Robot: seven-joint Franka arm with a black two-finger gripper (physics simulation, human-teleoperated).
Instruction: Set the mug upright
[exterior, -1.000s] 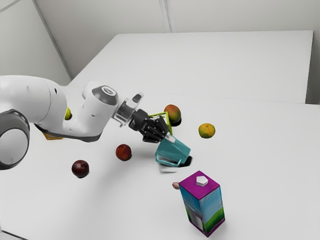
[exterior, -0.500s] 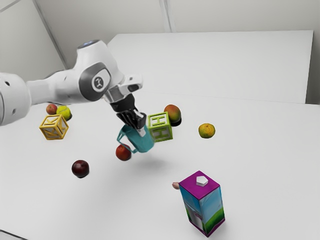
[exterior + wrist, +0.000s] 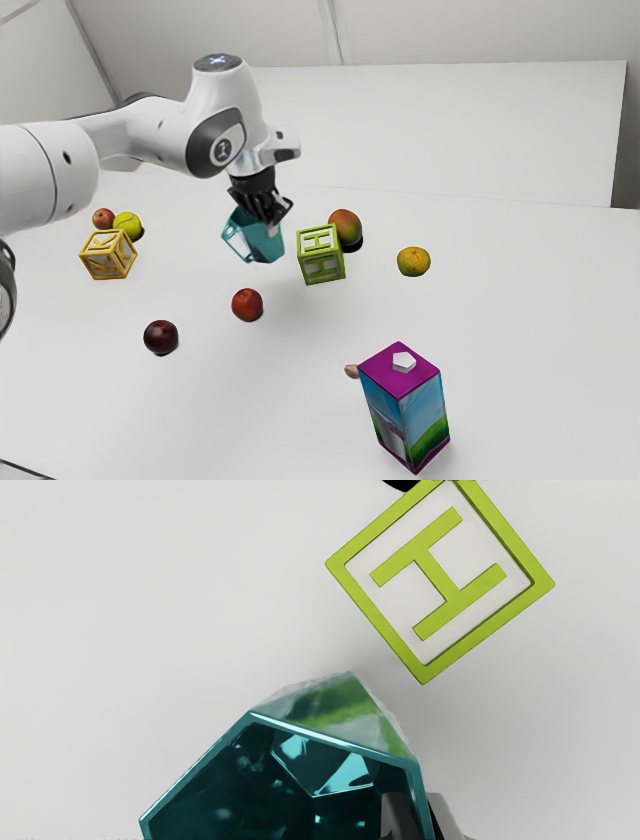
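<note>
Your gripper (image 3: 270, 219) clamped on the faceted teal mug (image 3: 263, 245), one finger inside its wall, one outside, mug tilted above the table (image 3: 240, 410), handle (image 3: 226, 235) toward the exterior view's left

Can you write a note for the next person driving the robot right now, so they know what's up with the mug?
Gripper: shut on the mug by its wall, one jaw inside, one outside.
Mug: in the air over the table, tilted, near the green H block.
Done: mug gripped and lifted.
Left: straighten it, lower it onto its base, let go.
</note>
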